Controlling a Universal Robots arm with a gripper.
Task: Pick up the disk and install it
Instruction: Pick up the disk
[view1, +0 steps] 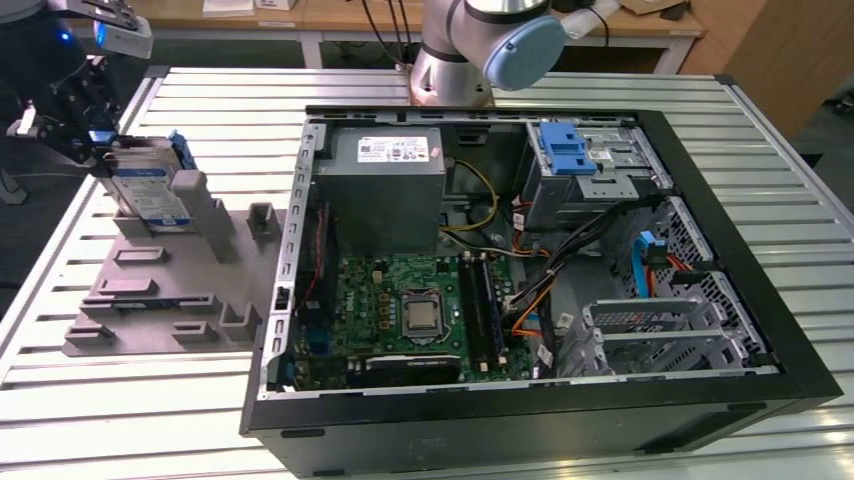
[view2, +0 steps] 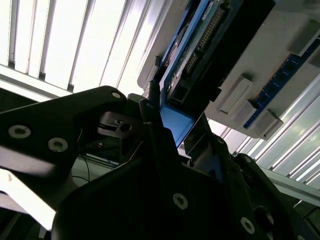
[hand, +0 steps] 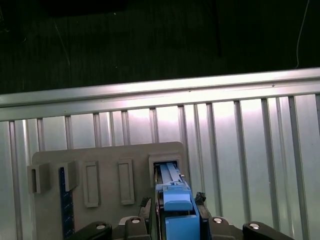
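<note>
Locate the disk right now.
On the exterior view's left, the disk stands on edge in the grey fixture beside the open computer case, with the gripper at its upper end.

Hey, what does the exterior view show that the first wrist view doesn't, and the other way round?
Exterior view: the open computer case, its motherboard and the arm's base. First wrist view: a look down along the disk's blue carrier edge into its slot in the grey holder. Both: the disk standing in the holder on the slatted table, with the gripper at it.
</note>
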